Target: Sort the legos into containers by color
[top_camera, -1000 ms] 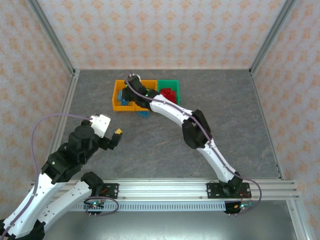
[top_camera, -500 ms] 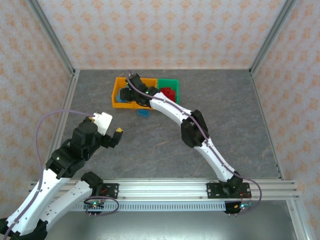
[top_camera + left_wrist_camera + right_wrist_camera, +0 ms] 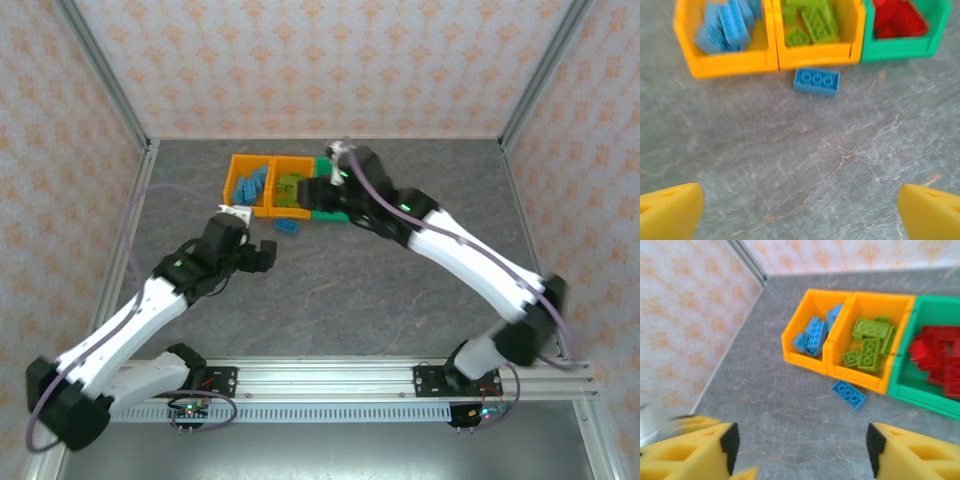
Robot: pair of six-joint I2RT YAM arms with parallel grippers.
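**A:** From above, one blue brick point(image 3: 288, 226) lies on the tabletop point(image 3: 400, 290), just in front of the middle orange bin point(image 3: 296, 160). The left pincer point(image 3: 268, 252) is near it, and the right pincer point(image 3: 312, 192) hangs over the bins.

**B:** If both reach for it, the arms may clash.

**A:** At the left wrist the pads point(image 3: 670, 210) stand wide apart and empty. The brick sits just beside the bin wall.

**B:** A finger could catch that wall and shove the bin.

**A:** At the right wrist the jaws also gape, holding nothing. Blue belongs in the left orange bin point(image 3: 802, 359).

**B:** Released one bin over, it lands among the green bricks point(image 3: 867, 347).
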